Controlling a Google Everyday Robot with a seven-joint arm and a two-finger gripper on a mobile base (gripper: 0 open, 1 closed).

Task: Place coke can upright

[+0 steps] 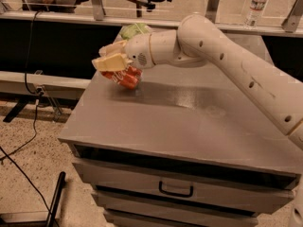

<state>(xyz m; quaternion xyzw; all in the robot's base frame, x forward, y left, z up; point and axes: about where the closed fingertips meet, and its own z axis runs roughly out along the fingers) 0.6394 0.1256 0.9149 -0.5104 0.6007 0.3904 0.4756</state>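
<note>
Your gripper [106, 56] sits over the far left part of the grey cabinet top [199, 122]. It comes in from the right on the end of the white arm [227, 60], which rises from the right edge of the scene to a bend and then runs left. The two pale yellow fingers [113, 61] are closed around the coke can [126, 77], so you are holding the can rather than hovering beside it. The can hangs just under the fingers and is tilted, not upright: its length slopes down toward the right and near side, with its red wall and a trace of white lettering facing you. Its lower end is very close to the cabinet top, and you cannot tell from this view whether it touches the surface or hangs just above it. Just beyond the wrist, at the far edge of the top, a green snack bag [134, 30] shows, partly hidden by the arm. On the near face of the cabinet a drawer [142, 181] carries a dark handle [176, 190]. Well apart from your work, a water bottle [257, 4] stands upright on the ledge at the far right. On the left, black cables [33, 103] drop to the speckled floor [28, 174].
</note>
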